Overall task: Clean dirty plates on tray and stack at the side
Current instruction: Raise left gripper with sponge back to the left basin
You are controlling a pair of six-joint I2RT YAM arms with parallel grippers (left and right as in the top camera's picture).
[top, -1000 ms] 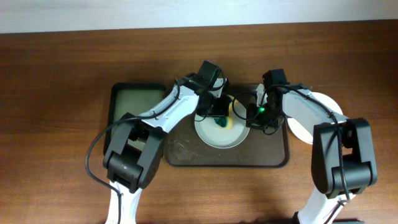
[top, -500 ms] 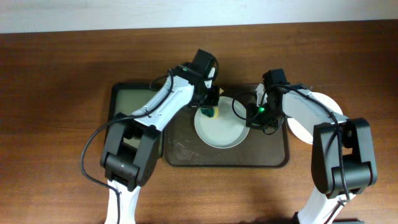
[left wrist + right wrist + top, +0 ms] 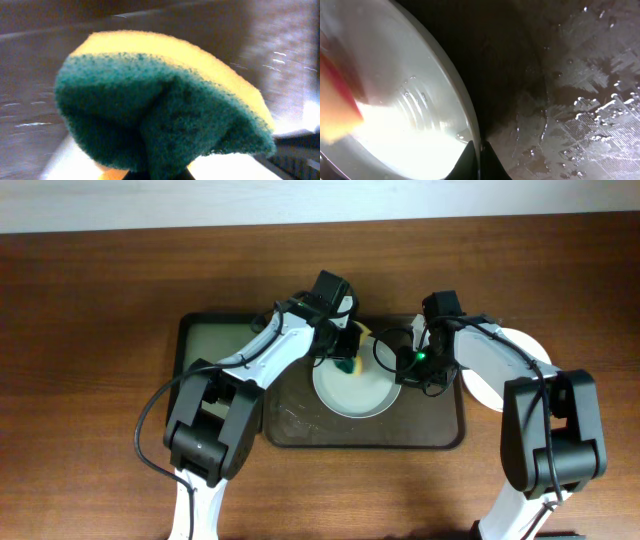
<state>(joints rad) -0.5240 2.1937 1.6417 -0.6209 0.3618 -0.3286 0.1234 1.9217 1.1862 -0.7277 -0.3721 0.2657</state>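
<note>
A white plate (image 3: 355, 390) lies on the dark brown tray (image 3: 300, 425). My left gripper (image 3: 346, 360) is shut on a yellow and green sponge (image 3: 349, 366) and presses it on the plate's upper left part. The sponge fills the left wrist view (image 3: 160, 100), with the white plate below it. My right gripper (image 3: 402, 366) is shut on the plate's right rim (image 3: 470, 125), one finger on each side. White plates (image 3: 510, 370) lie stacked on the table right of the tray, partly hidden by my right arm.
A smaller dark tray with a greenish floor (image 3: 215, 345) lies left of the brown tray. The brown tray's floor is wet and streaked (image 3: 580, 75). Both arms cross over the tray from the front.
My left gripper has moved the sponge back and forth across the upper part of the plate. The right gripper has kept its hold on the rim.
</note>
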